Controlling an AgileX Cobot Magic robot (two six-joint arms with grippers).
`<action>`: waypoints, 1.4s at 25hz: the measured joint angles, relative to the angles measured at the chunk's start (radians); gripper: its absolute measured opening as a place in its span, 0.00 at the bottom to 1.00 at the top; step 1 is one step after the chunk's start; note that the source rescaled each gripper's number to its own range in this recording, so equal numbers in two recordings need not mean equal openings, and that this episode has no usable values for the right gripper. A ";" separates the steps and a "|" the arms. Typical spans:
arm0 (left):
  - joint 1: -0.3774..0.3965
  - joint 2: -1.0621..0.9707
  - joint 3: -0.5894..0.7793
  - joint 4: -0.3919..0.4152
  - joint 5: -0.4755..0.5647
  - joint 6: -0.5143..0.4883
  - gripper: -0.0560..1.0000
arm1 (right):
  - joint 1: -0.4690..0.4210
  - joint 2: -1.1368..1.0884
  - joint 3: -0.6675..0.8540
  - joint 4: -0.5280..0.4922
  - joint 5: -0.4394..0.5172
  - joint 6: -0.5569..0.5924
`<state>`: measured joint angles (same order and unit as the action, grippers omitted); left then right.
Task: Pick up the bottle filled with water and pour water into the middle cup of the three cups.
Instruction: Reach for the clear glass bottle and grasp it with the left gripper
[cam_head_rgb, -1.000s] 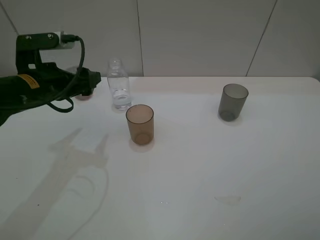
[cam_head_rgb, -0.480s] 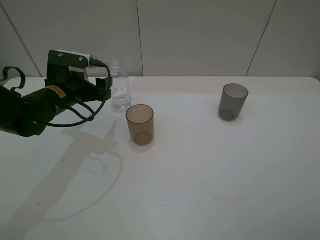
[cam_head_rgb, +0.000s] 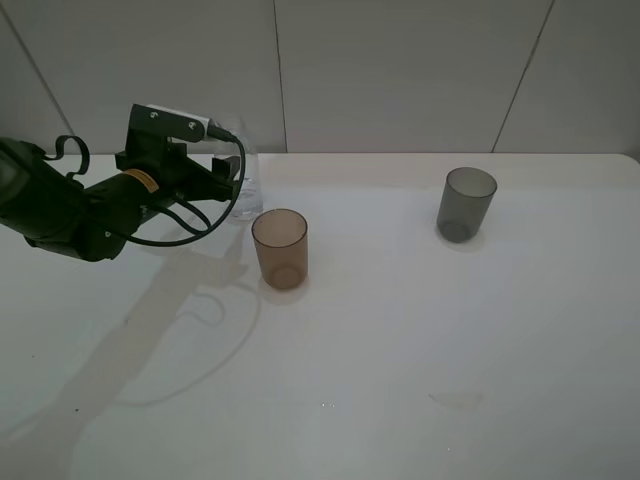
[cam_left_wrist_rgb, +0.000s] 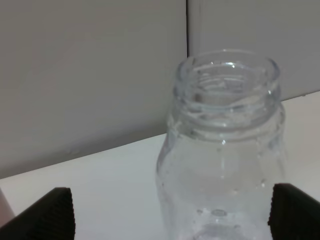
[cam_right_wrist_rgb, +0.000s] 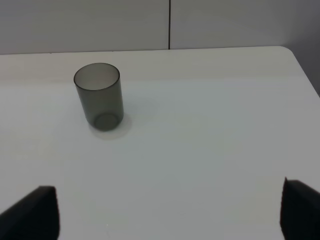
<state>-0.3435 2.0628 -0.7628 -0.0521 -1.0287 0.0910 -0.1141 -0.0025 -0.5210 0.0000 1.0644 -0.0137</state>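
Left fingers (cam_left_wrist_rgb: 45, 217): spread wide open and gripping nothing. The two dark ribbed tips show at opposite sides of the left wrist view.
Left arm (cam_head_rgb: 70, 210): it comes in from the left edge of the high view and reaches toward the back of the desk (cam_head_rgb: 400, 330). Its head, with a looped black cable (cam_head_rgb: 190, 222), is right at the bottle.
Bottle (cam_left_wrist_rgb: 225, 150): clear, without cap, standing upright on the desk close to the wall. It stands in the gap between the left fingers, nearer to one tip than to the other. I cannot tell whether that tip touches it. In the high view the head of the arm covers most of it and only a narrow part shows (cam_head_rgb: 247, 180). The water level I cannot make out.
Middle cup (cam_head_rgb: 279, 248): amber-brown and translucent, upright with the mouth up. It stands just in front of the bottle, a little to the right, and apart from the left fingers.
Grey cup (cam_head_rgb: 466, 204): smoky and translucent, upright, well apart from the middle cup on the right part of the desk. The right wrist view shows it too (cam_right_wrist_rgb: 99, 95).
Right fingers (cam_right_wrist_rgb: 35, 212): wide open, with nothing between them, over bare desk. The grey cup is well ahead of them.
Desk: white and plain. The shadow (cam_head_rgb: 150, 330) of the left arm lies on its left part.
Wall (cam_head_rgb: 400, 70): pale panels with thin dark joints behind the desk.
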 joint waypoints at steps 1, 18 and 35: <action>0.000 0.014 -0.012 0.001 -0.001 0.000 0.99 | 0.000 0.000 0.000 0.000 0.000 0.000; -0.001 0.136 -0.082 0.052 -0.050 -0.003 0.99 | 0.000 0.000 0.000 0.000 0.000 0.000; -0.001 0.136 -0.085 0.129 -0.096 -0.044 0.99 | 0.000 0.000 0.000 0.000 0.000 0.000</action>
<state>-0.3446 2.1992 -0.8478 0.0764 -1.1247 0.0471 -0.1141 -0.0025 -0.5210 0.0000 1.0644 -0.0137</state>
